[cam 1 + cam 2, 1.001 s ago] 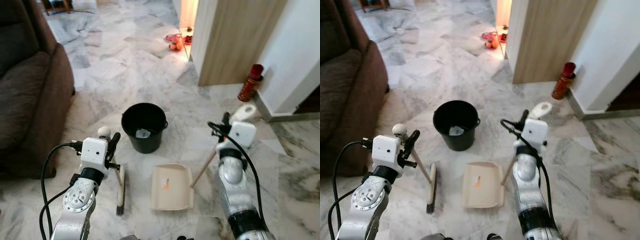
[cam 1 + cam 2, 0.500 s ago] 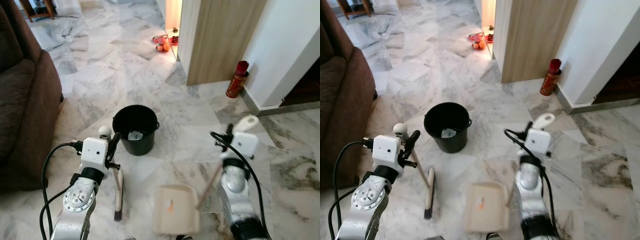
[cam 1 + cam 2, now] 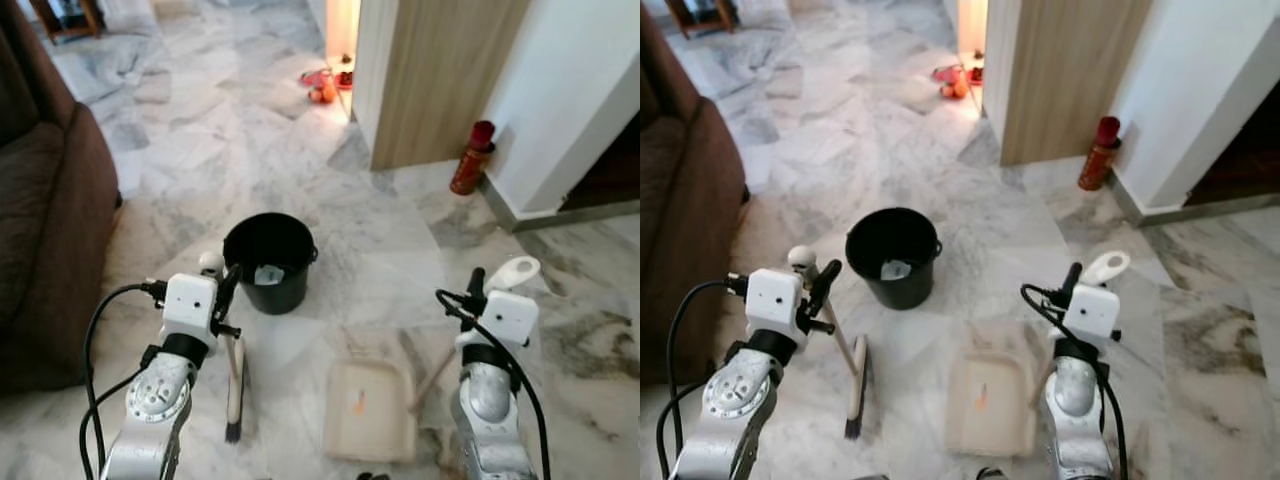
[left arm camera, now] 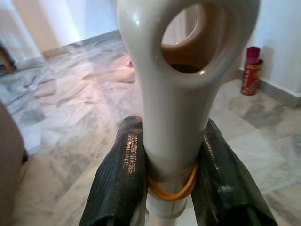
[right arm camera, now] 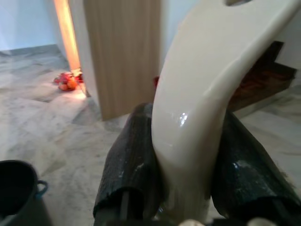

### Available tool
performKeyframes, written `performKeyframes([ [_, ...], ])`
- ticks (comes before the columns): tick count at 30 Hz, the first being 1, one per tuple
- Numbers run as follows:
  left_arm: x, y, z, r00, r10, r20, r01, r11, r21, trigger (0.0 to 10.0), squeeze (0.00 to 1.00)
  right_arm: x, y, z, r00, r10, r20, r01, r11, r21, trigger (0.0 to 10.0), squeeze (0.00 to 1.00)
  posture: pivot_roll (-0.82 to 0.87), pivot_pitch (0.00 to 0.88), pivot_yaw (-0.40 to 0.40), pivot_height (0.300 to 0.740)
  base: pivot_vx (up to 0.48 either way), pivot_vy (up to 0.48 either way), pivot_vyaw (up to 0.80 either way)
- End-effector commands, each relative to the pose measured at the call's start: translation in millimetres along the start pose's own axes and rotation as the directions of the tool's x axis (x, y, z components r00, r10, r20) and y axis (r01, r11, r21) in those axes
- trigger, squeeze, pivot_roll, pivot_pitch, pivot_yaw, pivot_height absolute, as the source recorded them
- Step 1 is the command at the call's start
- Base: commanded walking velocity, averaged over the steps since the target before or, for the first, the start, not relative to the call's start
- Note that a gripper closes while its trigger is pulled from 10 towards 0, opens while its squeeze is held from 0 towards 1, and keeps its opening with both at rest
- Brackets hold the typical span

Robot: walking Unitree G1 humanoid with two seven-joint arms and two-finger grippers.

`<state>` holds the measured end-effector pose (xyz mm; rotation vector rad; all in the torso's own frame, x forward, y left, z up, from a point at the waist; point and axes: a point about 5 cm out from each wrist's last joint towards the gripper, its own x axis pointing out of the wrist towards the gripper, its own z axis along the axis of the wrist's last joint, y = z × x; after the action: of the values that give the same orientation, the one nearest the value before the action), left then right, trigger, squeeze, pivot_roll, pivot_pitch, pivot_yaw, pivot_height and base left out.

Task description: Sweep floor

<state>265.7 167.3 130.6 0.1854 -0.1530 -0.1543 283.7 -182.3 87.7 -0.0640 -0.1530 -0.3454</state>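
Left gripper clamped on broom handle; broom head on floor below, long axis running fwd/back, just left of dustpan. Right gripper clenched on dustpan handle. Dustpan flat on marble, w/ small orange scrap inside, prob. debris. Black bucket ahead, nearer left arm. Brown sofa far left, red can by wall; path btw broom & pan open.
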Motion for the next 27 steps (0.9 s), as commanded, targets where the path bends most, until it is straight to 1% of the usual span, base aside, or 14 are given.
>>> performKeyframes([
  [1, 2.9, 1.2, 3.4, 1.0, -0.004, 0.021, 0.004, 1.0, 0.014, 10.0, 0.0, 11.6, 8.9, 14.1, 0.999, 0.014, 0.05, -0.017, 0.999, 0.05, 10.0, 0.0, 0.1, 0.144, 0.039, 0.74, 0.0, 0.0, -0.65],
  [2, 3.5, 1.0, 3.6, 1.0, -0.005, 0.021, 0.004, 1.0, 0.014, 10.0, 0.0, 13.1, 10.6, 15.0, 0.999, 0.02, 0.049, -0.023, 0.998, 0.059, 10.0, 0.0, 0.1, 0.144, 0.039, 0.74, 0.0, 0.0, -0.65],
  [4, 5.6, 1.2, 5.3, 1.0, -0.004, 0.029, 0.004, 1.0, 0.018, 10.0, 0.0, 20.2, 20.0, 19.9, 0.997, 0.052, 0.057, -0.057, 0.994, 0.091, 10.0, 0.0, 0.1, 0.14, 0.036, 0.74, 0.0, 0.0, -0.28],
  [9, 5.6, 1.7, 4.6, 1.0, -0.002, 0.028, 0.001, 0.999, 0.034, 10.0, 0.0, 22.4, 25.3, 23.8, 0.995, 0.084, 0.058, -0.09, 0.99, 0.112, 10.0, 0.0, 0.1, 0.139, 0.033, 0.74, 0.0, 0.0, 0.0],
  [10, 5.8, 0.6, 3.8, 1.0, -0.003, 0.027, 0.002, 0.999, 0.039, 10.0, 0.0, 23.3, 26.8, 24.5, 0.993, 0.1, 0.057, -0.106, 0.987, 0.122, 10.0, 0.0, 0.1, 0.139, 0.033, 0.74, 0.0, -0.394, 0.0],
  [12, 6.2, -0.1, 3.6, 1.0, -0.004, 0.027, 0.003, 0.999, 0.039, 10.0, 0.0, 24.0, 27.2, 23.6, 0.993, 0.106, 0.046, -0.11, 0.987, 0.115, 10.0, 0.0, 0.1, 0.139, 0.033, 0.74, 0.0, -0.405, 0.0],
  [19, 8.0, -0.4, 4.0, 1.0, -0.002, 0.031, 0.0, 0.999, 0.045, 10.0, 0.0, 28.3, 26.5, 22.5, 0.992, 0.117, 0.043, -0.122, 0.985, 0.126, 10.0, 0.0, 0.1, 0.137, 0.027, 0.74, 0.0, -0.433, -0.79],
  [27, 7.0, -1.4, 3.6, 0.999, 0.003, 0.032, -0.005, 0.999, 0.04, 10.0, 0.0, 30.4, 26.7, 23.1, 0.99, 0.135, 0.045, -0.139, 0.984, 0.112, 10.0, 0.0, 0.1, 0.135, 0.021, 0.74, 0.0, -0.453, -0.79],
])
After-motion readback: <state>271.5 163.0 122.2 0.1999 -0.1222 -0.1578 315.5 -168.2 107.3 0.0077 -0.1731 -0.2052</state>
